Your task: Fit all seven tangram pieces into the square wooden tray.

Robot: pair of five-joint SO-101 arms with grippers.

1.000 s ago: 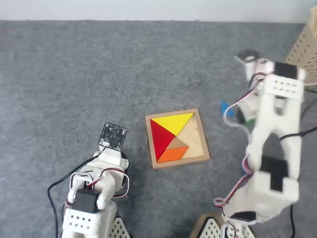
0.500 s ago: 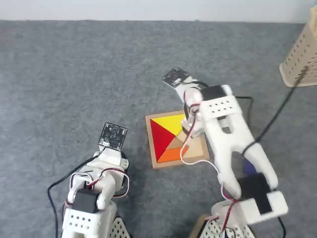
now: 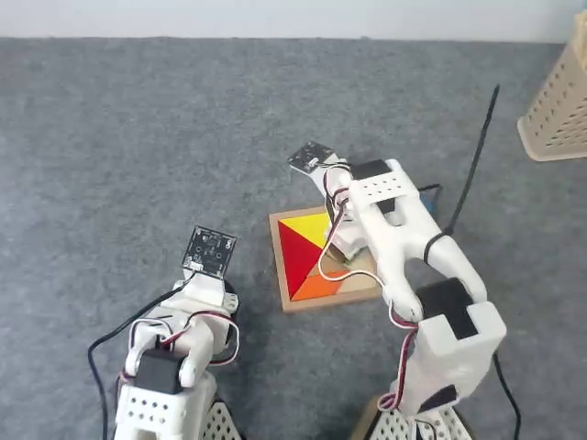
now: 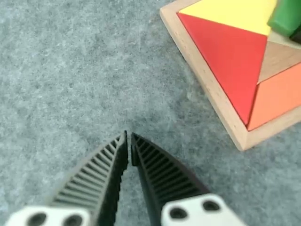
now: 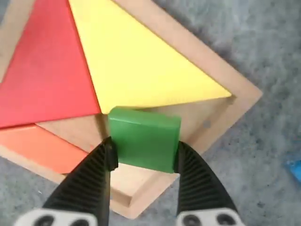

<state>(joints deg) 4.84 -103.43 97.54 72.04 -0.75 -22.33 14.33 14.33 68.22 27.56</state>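
Swung in from the table's right side to over the square wooden tray [image 3: 277, 257], with right gripper [image 5: 144, 153] clamped on a thick, smooth green block [image 5: 144, 136] above bare wood. Seated in the tray: yellow triangle [image 5: 136, 61], red triangle [image 5: 47, 75], orange piece [image 5: 37, 143], small brown triangle. Parked over coarse grey carpet [image 4: 70, 70] nearby, with ribbed left gripper [image 4: 128, 139] pinched closed, empty.

Item: one square wooden tray [image 3: 278, 266]. Tangram pieces I can count, six:
- two large triangles, being one yellow triangle [image 3: 307, 227] and one red triangle [image 3: 295, 257]
- one orange piece [image 3: 312, 289]
- one small brown triangle
- one green square piece [image 5: 143, 139]
- one blue piece [image 5: 295, 169]

Four of the six lie in the tray, one sits in my right gripper [image 5: 143, 153], one on the grey carpet [image 3: 138, 137]. My grippers number two, counting the left gripper [image 4: 128, 141]. One perforated beige box [image 3: 559, 101].
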